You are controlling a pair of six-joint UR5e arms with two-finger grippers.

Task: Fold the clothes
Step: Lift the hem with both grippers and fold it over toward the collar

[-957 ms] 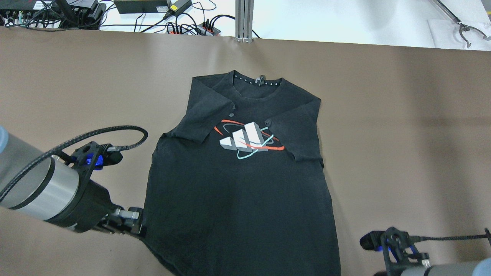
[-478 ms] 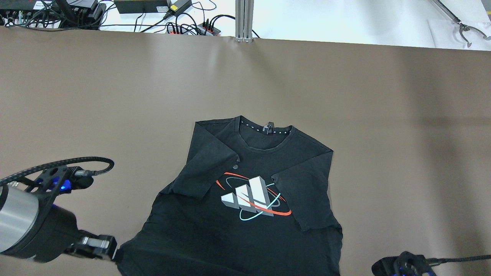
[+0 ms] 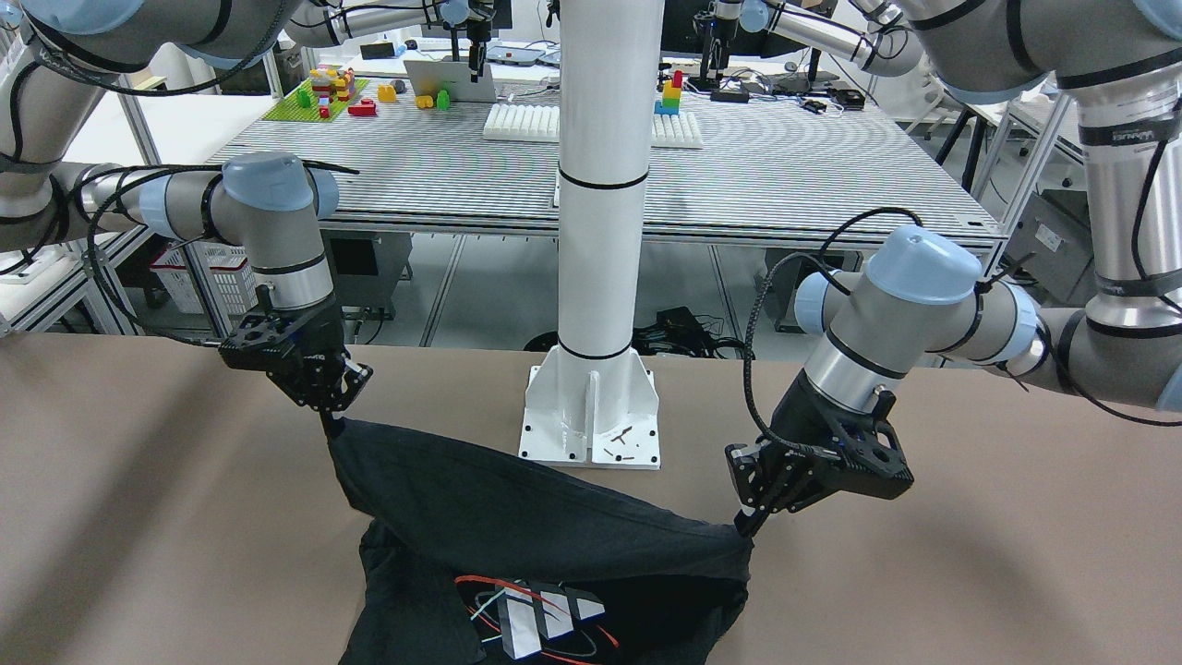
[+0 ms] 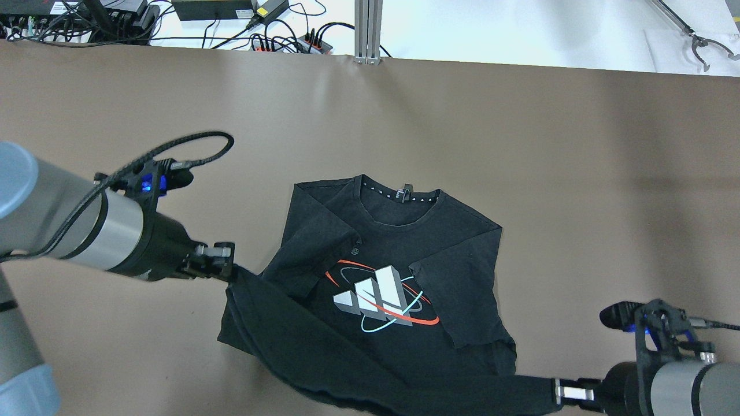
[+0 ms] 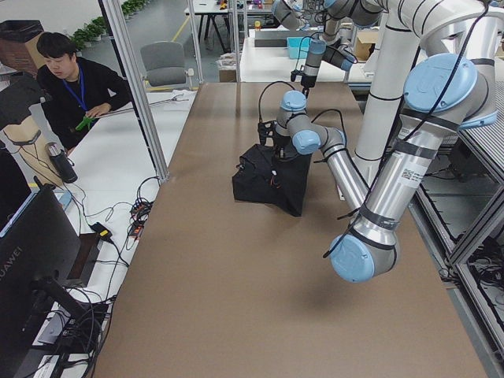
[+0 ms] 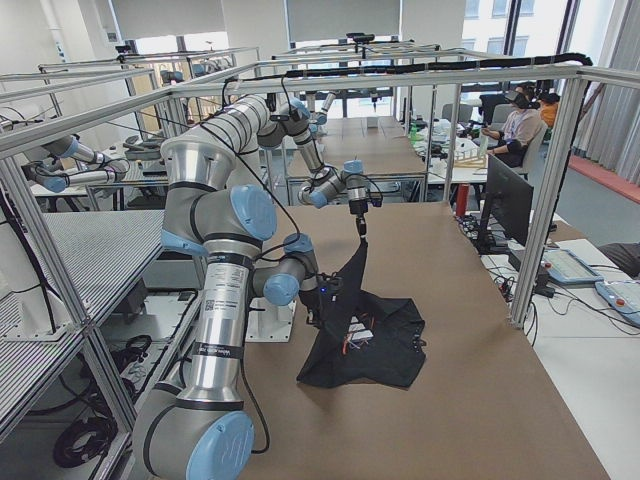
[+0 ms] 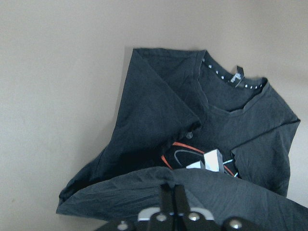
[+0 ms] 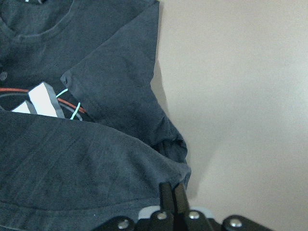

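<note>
The hem [image 4: 347,364] of the T-shirt [image 4: 404,248], earlier dragged flat, is now raised, pinched in the tightly closed left gripper [image 4: 230,270] and right gripper [image 4: 549,393]; folding toward the collar [image 4: 399,199] ahead is judged begun.

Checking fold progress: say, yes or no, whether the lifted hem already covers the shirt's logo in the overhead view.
No: the logo on the shirt shows whole, with the lifted hem short of it.

The T-shirt [image 3: 517,517] is cut off at 6 o'clock in the front-facing view; in the left wrist view its print [image 7: 211,160] is partly covered.
</note>
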